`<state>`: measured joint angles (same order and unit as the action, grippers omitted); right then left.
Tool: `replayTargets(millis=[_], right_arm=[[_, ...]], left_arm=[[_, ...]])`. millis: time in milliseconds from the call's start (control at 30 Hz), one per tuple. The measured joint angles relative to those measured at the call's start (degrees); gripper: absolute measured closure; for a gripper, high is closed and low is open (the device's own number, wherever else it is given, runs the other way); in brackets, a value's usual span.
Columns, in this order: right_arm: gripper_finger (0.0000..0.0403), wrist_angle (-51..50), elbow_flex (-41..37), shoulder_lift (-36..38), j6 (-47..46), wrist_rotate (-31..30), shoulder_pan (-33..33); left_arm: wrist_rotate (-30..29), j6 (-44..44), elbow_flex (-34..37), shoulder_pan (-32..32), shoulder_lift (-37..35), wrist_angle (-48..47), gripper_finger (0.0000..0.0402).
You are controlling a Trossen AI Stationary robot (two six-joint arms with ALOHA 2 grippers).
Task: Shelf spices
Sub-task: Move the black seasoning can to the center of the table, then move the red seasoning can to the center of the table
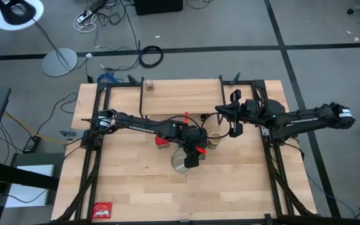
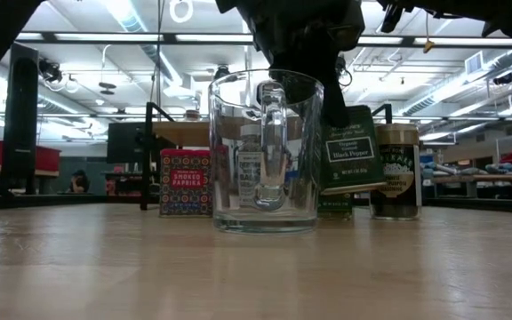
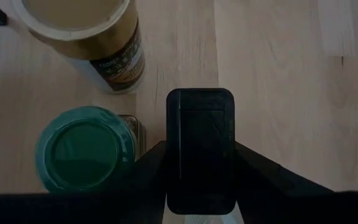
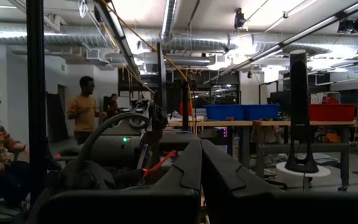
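Observation:
My left gripper (image 1: 192, 157) reaches over the table's middle and is shut on the dark green tin (image 2: 349, 149), labelled black pepper. Just beside the tin stand the green-lidded jar (image 3: 82, 155) and the tan-lidded jar (image 3: 82, 31), both on the tabletop. The red tin (image 2: 185, 182) stands to their left. The shelf (image 1: 180, 87) runs along the far side, with a tiny jar (image 1: 148, 84) on its plank. My right gripper (image 4: 201, 171) is shut on nothing, raised over the table's far right and pointing left, roughly level. My left gripper pinches the dark green tin between its two fingers (image 3: 253, 174), on two opposite sides near its top (image 3: 174, 163). The fingers slant down from above. In the low view the tin hangs a little tilted, its bottom (image 2: 354, 187) clear of the tabletop.
A large clear glass vessel (image 2: 265, 151) stands on the table just near of the left gripper. A flat red packet (image 1: 103, 210) lies at the near left corner. Black frame rails run along both table sides. People show in the room beyond.

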<state>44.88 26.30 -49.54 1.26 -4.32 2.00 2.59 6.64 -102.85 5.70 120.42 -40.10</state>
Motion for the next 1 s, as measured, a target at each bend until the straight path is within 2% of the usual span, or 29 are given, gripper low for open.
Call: replayTargets(millis=[200, 533, 667, 800, 1000], right_arm=[[0.0400, -0.02, 0.00, 0.00, 0.01, 0.00, -0.01], [0.0400, -0.02, 0.00, 0.00, 0.02, -0.02, -0.02], [0.0400, -0.01, 0.00, 0.00, 0.00, -0.01, 0.00], [0.0400, -0.04, 0.00, -0.02, 0.02, -0.03, 0.00], [0.0400, 0.72, 0.00, 0.00, 0.41, 2.63, -0.07]], left_arm=[[0.02, -0.41, 0.00, 0.48, -0.02, -0.08, 0.0238], [-0.02, -0.64, -0.15, 0.48, -0.04, -0.19, 0.0185], [-1.14, -1.66, -3.03, 0.75, -0.05, -1.75, 0.0174], [-5.69, -3.18, -9.16, 1.50, -1.43, -7.69, 0.0173], [-18.86, -3.59, -16.93, 3.42, -3.20, -28.15, 0.0172]])
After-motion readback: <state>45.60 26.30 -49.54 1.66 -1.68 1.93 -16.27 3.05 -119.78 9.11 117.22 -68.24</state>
